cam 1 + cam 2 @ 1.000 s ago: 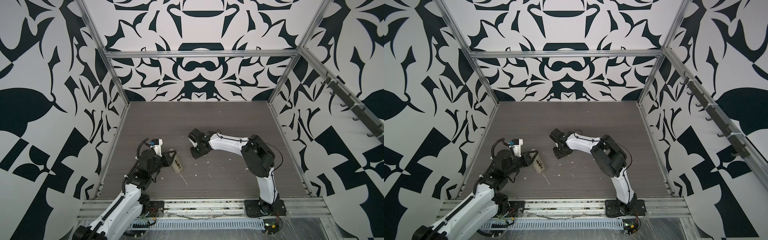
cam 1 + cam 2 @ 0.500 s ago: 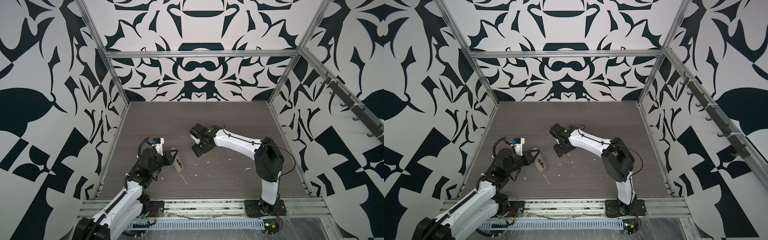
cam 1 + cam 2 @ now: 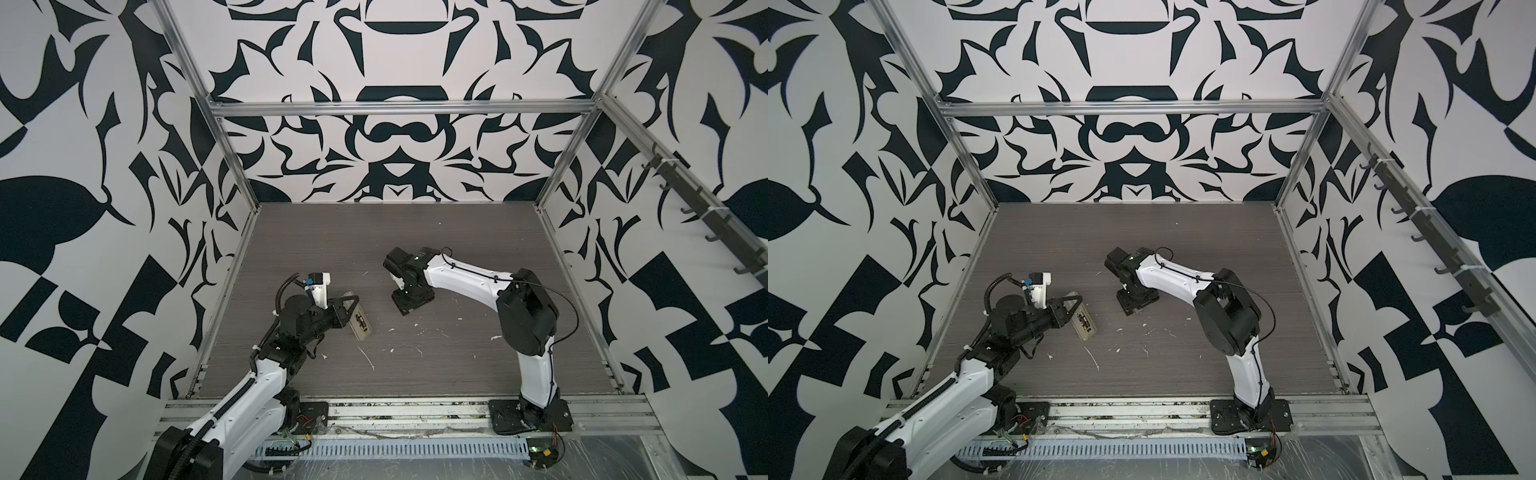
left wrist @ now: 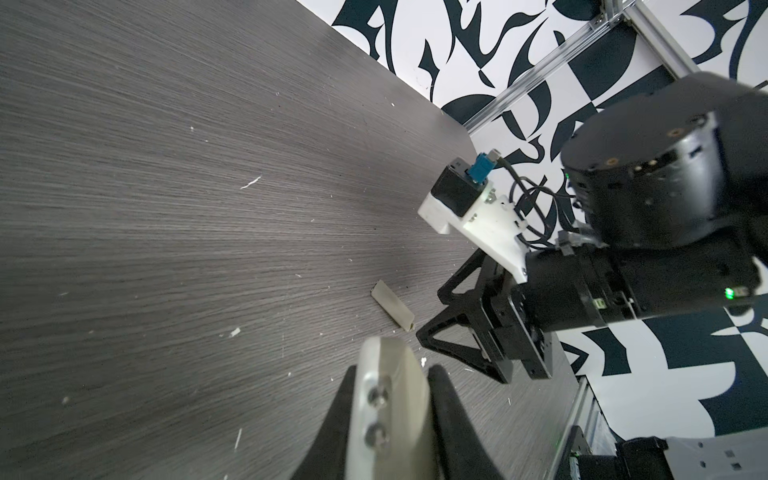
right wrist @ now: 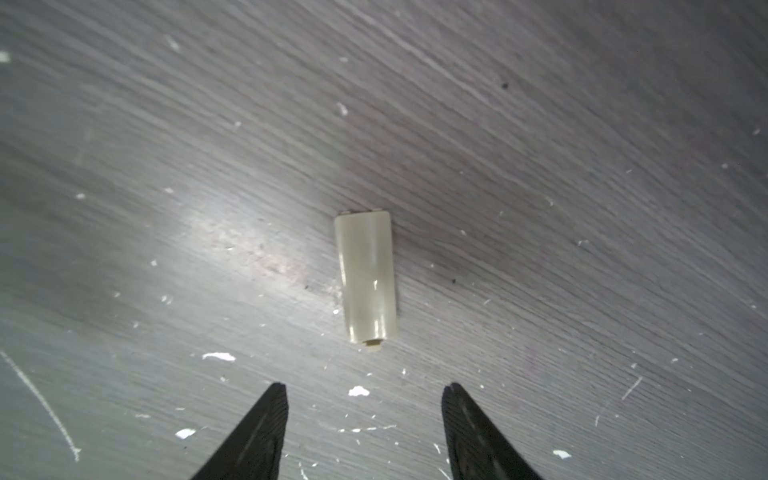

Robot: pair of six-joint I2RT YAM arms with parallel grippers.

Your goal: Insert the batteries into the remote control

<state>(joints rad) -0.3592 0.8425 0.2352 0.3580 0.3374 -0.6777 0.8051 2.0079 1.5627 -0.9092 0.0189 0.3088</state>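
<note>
The table (image 3: 415, 232) is a dark grey wood-grain board. It is boxed in by walls (image 3: 395, 158) of bold black-and-white shapes and by aluminium rails (image 3: 395, 109), and white scraps (image 3: 366, 358) are strewn over its near half.

On my left, the left gripper (image 3: 348, 308) is clamped on one end of the remote control (image 3: 360, 326), which sticks out at a tilt a little left of the board's middle. In the left wrist view its pale body is pinched between the two black fingers (image 4: 444, 415). Dark marks show on its upper face (what they are I cannot tell from here).

Near the middle of the table the right gripper (image 5: 365, 390) points down, jaws well apart with nothing between them. It is just short of a small beige cover (image 5: 365, 278) that lies flat on the board, clear of both fingertips.
</note>
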